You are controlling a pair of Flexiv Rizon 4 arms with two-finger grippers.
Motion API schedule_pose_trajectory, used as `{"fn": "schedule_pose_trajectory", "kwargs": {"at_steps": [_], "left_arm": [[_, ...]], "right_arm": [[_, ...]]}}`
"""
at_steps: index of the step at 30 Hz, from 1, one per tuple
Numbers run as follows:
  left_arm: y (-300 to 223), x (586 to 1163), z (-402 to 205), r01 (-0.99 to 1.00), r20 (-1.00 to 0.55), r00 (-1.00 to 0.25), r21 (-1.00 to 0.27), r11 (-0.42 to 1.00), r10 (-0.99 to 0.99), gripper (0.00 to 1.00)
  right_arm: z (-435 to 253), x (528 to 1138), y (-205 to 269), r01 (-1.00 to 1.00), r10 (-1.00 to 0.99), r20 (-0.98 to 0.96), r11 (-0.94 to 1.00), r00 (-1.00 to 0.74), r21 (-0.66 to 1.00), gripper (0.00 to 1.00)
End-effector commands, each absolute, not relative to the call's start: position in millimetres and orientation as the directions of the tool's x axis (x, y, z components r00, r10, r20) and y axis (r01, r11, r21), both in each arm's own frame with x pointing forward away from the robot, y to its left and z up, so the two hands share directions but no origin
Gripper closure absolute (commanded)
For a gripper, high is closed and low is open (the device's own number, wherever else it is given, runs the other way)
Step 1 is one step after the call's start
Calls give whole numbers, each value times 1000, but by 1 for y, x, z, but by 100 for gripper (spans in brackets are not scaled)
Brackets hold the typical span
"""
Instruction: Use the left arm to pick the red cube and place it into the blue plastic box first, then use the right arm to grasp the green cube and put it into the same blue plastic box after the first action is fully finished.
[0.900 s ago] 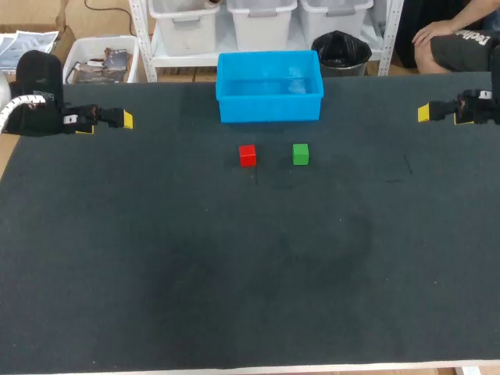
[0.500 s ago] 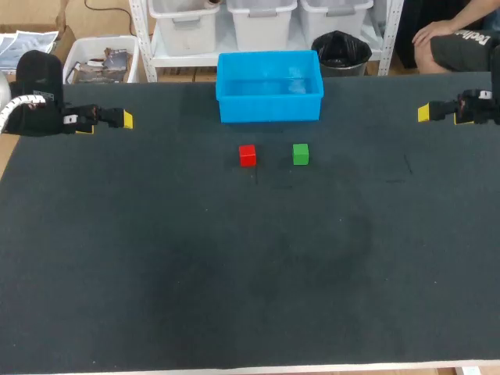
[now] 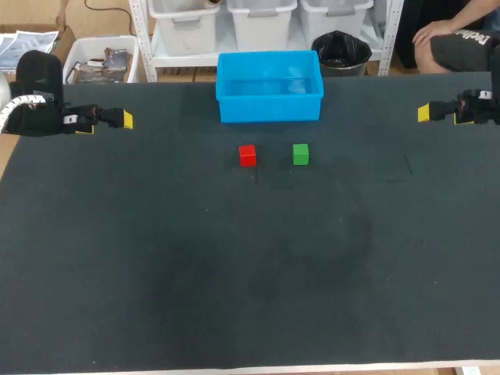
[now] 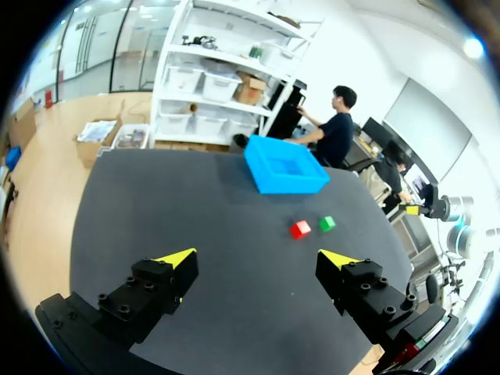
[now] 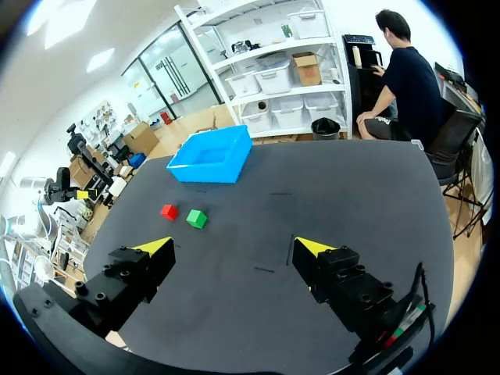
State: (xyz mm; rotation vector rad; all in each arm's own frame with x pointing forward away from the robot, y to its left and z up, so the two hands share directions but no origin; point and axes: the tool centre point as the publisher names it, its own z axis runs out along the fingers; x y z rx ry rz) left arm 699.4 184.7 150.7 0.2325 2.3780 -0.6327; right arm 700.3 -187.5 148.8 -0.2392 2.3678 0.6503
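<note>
1. Table (image 3: 234, 297): dark, mat-covered top that bears all the items below.
2. Blue plastic box (image 3: 269, 109): open-topped, standing upright at the far edge of the table, about the middle of its width.
3. Red cube (image 3: 248, 155): resting on the table on the near side of the box, in front of its left half. It is close to the box wall but apart from it, outside the box, and touched by nothing.
4. Green cube (image 3: 301, 154): on the table to the right of the red cube, level with it, with a clear gap between the two. It is in front of the box's right half, outside the box, and touched by nothing.
5. Left arm (image 3: 39, 101): enters at the far left and is held over the far-left part of the table, well apart from both cubes.
6. Left gripper (image 4: 258, 258): fingers spread wide with nothing between them. In the left wrist view both cubes lie well ahead of it, with the box beyond them.
7. Right arm (image 3: 478, 107): enters at the far right and is held over the far-right edge, well apart from the cubes.
8. Right gripper (image 5: 233, 247): fingers spread wide and holding nothing. In the right wrist view the cubes and the box lie well ahead of it.
</note>
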Motion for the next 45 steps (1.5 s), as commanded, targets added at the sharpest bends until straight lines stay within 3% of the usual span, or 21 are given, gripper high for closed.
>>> {"fn": "schedule_pose_trajectory", "kwargs": {"at_steps": [1, 21, 36, 45], "left_arm": [[185, 700, 150, 322, -641, -767, -383, 866, 2, 0], [174, 702, 153, 318, -628, -778, -374, 871, 15, 0], [141, 711, 152, 180, -577, -812, -106, 978, 87, 0], [120, 715, 158, 122, -525, -847, -47, 991, 80, 0]], "right_arm": [[149, 700, -187, -329, -1, -644, 861, -765, 389, 0], [149, 700, -187, -329, -1, -644, 861, -765, 389, 0], [149, 700, -187, -329, -1, -644, 861, -765, 389, 0], [149, 700, -187, -329, -1, -644, 861, -765, 389, 0]]}}
